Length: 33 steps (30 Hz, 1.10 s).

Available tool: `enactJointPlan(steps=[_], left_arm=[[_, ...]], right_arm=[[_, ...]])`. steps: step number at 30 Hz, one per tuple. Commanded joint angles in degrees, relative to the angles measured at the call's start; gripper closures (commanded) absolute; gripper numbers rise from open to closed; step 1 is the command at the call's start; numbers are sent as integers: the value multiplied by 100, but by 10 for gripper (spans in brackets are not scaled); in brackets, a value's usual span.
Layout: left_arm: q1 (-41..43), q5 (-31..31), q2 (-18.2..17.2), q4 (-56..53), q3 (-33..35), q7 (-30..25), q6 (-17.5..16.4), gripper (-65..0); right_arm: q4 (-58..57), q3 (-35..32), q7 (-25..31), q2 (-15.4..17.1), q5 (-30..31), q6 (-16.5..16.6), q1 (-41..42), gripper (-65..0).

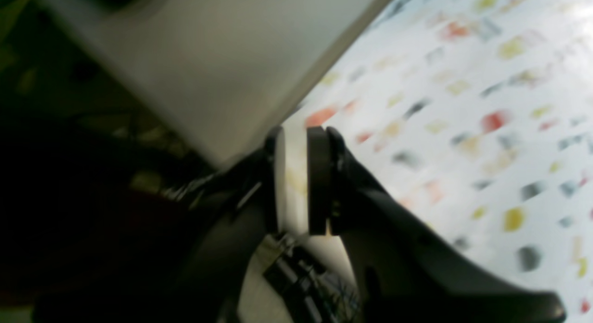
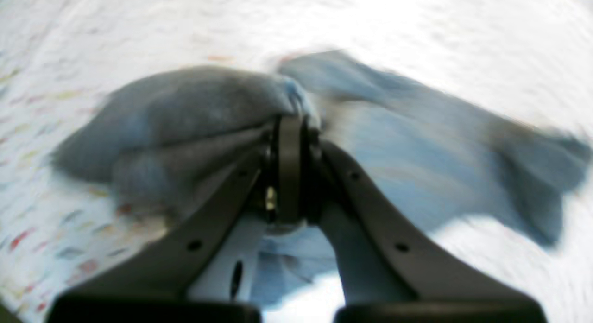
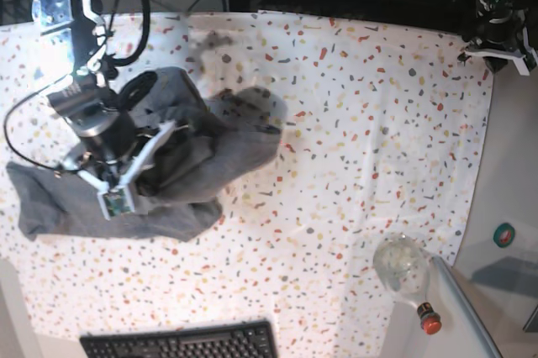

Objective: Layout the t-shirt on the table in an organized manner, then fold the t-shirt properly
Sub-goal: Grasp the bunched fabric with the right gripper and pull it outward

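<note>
On the table: the table (image 3: 378,123) carries everything; its speckled cloth is the landmark for all places below.
T-shirt: the t-shirt (image 3: 181,165) lies bunched in a heap toward the table's side opposite the clear bottle (image 3: 403,270), not yet spread flat.
Handling: soft, light and limp, I judge; it will sag and drag, so hems, shoulders or sleeve ends look the best holds.
Right gripper: the right gripper (image 2: 289,128) sits over the heap, jaws clenched on a pinch of t-shirt fabric.
Left gripper: the left gripper (image 1: 301,137) hangs at the table's far corner, well apart from the t-shirt, jaws slightly parted, grasping nothing.
</note>
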Motion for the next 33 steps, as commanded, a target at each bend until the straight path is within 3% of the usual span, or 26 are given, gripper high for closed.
enactJointPlan(steps=[1, 4, 6, 11, 13, 17, 21, 22, 25, 29, 33], left_arm=[[6, 4, -71, 66, -43, -103, 41, -91], [-47, 4, -71, 66, -34, -103, 41, -91], [-73, 4, -71, 66, -34, -94, 41, -91], [-214, 4, -71, 58, -34, -94, 41, -91], [-267, 4, -71, -21, -34, -94, 41, -91], [-346, 4, -71, -180, -34, -94, 41, -91], [-328, 4, -71, -215, -34, -94, 41, -91], [-302, 4, -71, -215, -34, -94, 41, -91], [-284, 4, -71, -224, -34, -94, 41, -91], [-284, 4, -62, -224, -34, -94, 41, -91], [-284, 4, -53, -224, -34, -94, 41, -91]], right_arm=[[74, 284, 78, 14, 20, -3, -197, 0], [-6, 1120, 403, 14, 20, 23, -830, 0], [-58, 1392, 491, -3, 20, 216, -1129, 0], [-709, 1506, 474, -47, 29, 577, -1463, 0], [-1087, 1278, 228, -65, 29, 577, -1427, 0], [-937, 926, -959, -56, 29, 594, -1173, 0], [241, 891, -1065, -91, 29, 594, -1234, -315], [249, 882, -1047, -126, 29, 594, -1173, -365], [65, 777, -959, -162, 11, 594, -584, -365], [-357, -164, -986, -135, -24, 498, 524, -363], [-1781, -1175, -950, -267, -15, -249, 1860, -365]])
